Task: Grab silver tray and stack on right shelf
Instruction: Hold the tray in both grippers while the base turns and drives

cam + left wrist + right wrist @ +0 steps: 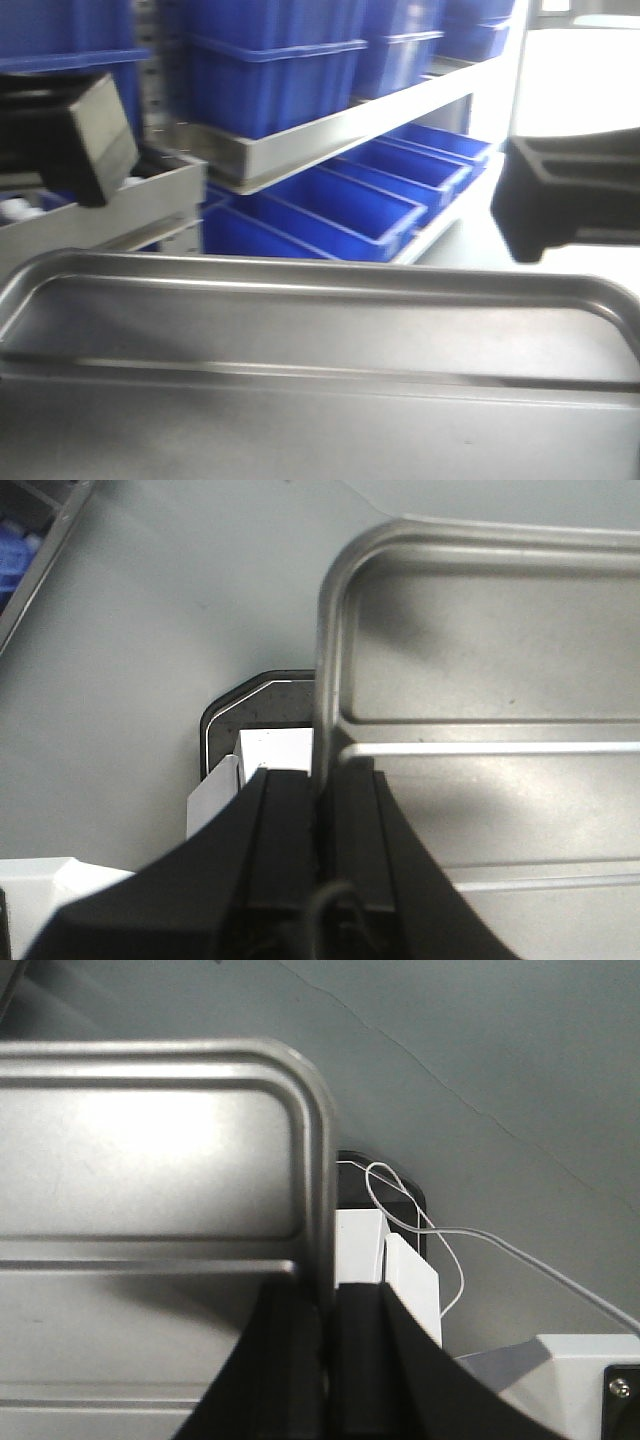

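Metal fills the lower half of the front view: the shallow rectangular shiny silver tray (320, 330), with rounded corners and a raised rim, lies level and broadside to the camera. It is held off the ground by its two short ends and touches none of the racking behind it. Its floor shows bare metal with long ribs running across it (two can be counted in the left wrist view). The left gripper (322, 785) has its black jaws clamped on the rim at the tray's left end, one jaw inside the rim and one outside. The right gripper (328, 1295) holds the rim of the opposite end in the same way, close to a rounded corner. Under the tray both wrist views show a plain grey floor (120, 630), and a thin white cable (440, 1245) loops beside the right gripper. Beyond the tray, at the left of the front view, stands a steel-framed shelf (110, 215) with a shiny front rail; small white shapes sit behind that rail, too blurred to name. Higher and nearer the centre, a sloping steel rack level (330, 135) carries large deep-blue plastic bins (270, 70) packed side by side, their contents hidden by their walls. Below it, long open-topped blue plastic bins (350, 205) lie in a row, with only their blue inner walls and floors showing. Blur in the front view leaves any marking on the bins unreadable.
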